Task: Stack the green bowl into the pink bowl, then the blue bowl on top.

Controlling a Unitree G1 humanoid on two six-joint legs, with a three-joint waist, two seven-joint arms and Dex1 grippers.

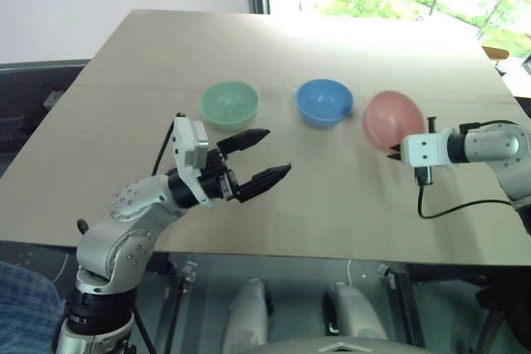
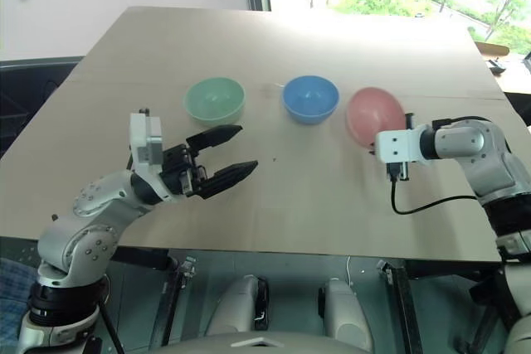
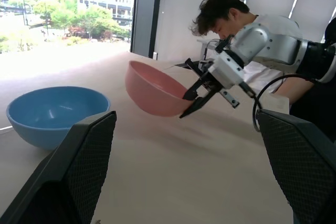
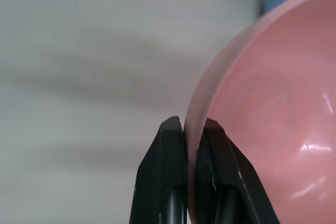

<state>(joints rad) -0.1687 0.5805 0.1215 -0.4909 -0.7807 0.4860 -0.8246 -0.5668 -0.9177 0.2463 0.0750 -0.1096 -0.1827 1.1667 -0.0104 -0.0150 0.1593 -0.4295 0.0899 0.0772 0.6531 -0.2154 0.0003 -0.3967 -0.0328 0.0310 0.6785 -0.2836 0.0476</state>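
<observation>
**R gripper clamped on pink bowl rim**

R gripper point(image 4: 184, 124) pinches rim of pink bowl point(image 1: 392, 119), bowl tilted and lifted off table point(image 1: 332, 196), at right end of row. L gripper point(image 1: 264, 155) hovers w/ fingers wide apart, nothing held, near green bowl point(image 1: 229, 104). Blue bowl point(image 1: 324, 102) sits upright between green and pink. Person point(image 3: 226, 11) leans in beyond table.

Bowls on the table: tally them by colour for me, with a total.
green bowl: 1
blue bowl: 1
pink bowl: 1, tilted, rim pinched by the right tool
Total: 3
</observation>
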